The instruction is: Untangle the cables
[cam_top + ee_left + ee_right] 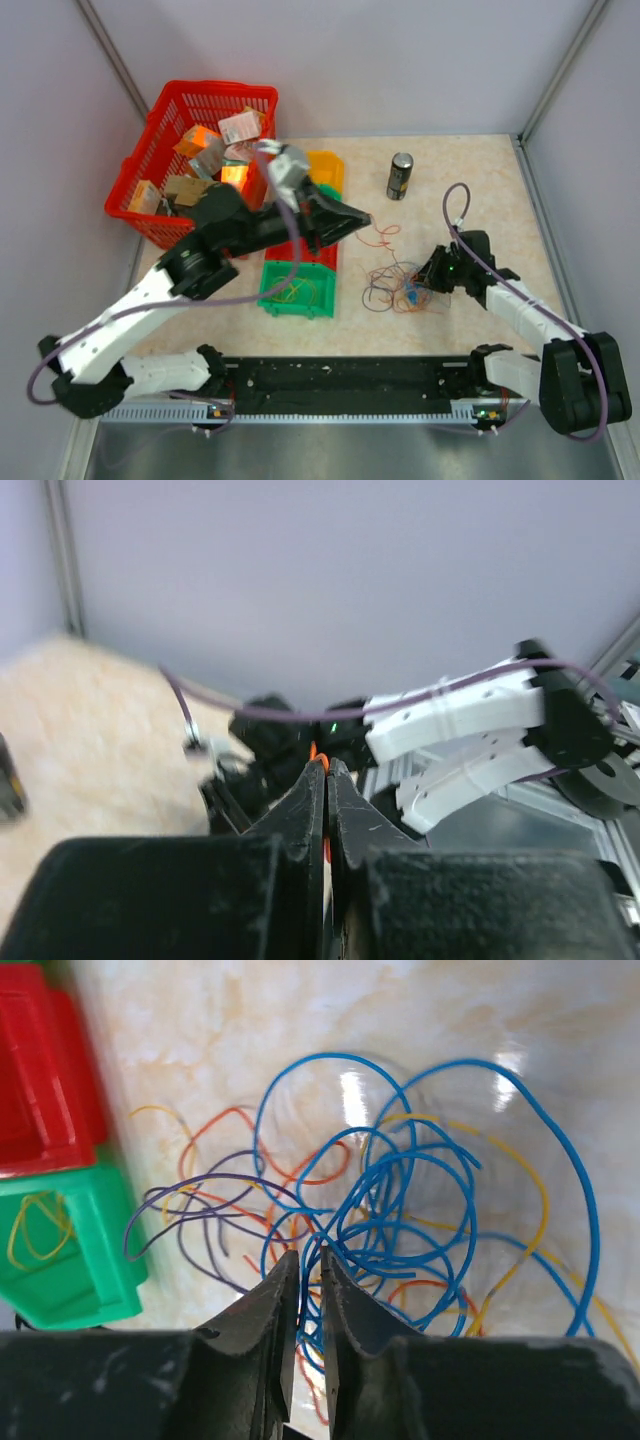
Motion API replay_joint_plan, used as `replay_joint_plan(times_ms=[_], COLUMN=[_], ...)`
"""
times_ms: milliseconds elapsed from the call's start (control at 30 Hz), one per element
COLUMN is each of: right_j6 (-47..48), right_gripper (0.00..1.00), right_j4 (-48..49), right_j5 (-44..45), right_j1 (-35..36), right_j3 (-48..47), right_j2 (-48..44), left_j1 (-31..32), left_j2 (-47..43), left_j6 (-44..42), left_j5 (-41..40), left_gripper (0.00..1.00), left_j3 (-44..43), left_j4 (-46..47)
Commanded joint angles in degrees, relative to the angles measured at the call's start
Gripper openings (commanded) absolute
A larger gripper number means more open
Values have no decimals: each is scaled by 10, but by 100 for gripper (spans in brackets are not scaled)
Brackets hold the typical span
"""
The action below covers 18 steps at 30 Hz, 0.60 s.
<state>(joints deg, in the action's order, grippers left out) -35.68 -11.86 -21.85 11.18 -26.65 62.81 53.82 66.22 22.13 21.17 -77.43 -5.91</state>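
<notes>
Two grippers work close to the green bin [297, 313], which we take as our mark. Inside that bin we see a thin yellow loop [35, 1225].

Just right of the bin, on the table [480, 180], lie the cables [395, 285]: a loose tangle of blue, orange, purple and yellow loops, apart from the bin's wall. The right gripper [428, 282] sits low at the edge of the tangle farthest from the bin. Its wrist view shows the right gripper [305, 1257] nosing into the cables [400, 1210], with the green bin [60, 1250] off to the side. The jaws stand narrow, a thin slit between them, and blue strands run into that slit. We cannot tell whether any strand is pinched.

Farther back and above the bin's far right corner, the left gripper [358, 217] hangs raised. Its wrist view shows the left gripper [326, 765] pressed together on an orange strand [318, 755]. From above, that orange strand [385, 237] trails down towards the tangle, though it is too fine for us to follow all the way.

Behind the green bin a red bin [312, 256] is largely covered by the left arm, and only part of the yellow bin [328, 165] beyond it shows. Farthest from the green bin stand a dark can [400, 176] and a red basket [160, 110] of small packets.
</notes>
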Motion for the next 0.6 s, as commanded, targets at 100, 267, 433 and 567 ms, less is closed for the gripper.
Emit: replay_joint_plan(times_ms=[100, 267, 433, 567], right_j6=[-65, -34, 92, 133], right_gripper=[3, 0, 26, 62], right_j4=[-95, -125, -138, -164], right_j5=[207, 215, 138, 176], right_j1=[-49, -184, -140, -22], right_j3=[-23, -63, -146, -166], right_j2=[1, -20, -32, -85], left_j1=[5, 5, 5, 5], left_j2=[-188, -217, -160, -112], left_j6=[-158, -155, -134, -119], left_j5=[-121, -334, -350, -361], left_gripper=[0, 0, 0, 0], left_j3=[-16, -9, -30, -56], left_j4=[43, 17, -37, -60])
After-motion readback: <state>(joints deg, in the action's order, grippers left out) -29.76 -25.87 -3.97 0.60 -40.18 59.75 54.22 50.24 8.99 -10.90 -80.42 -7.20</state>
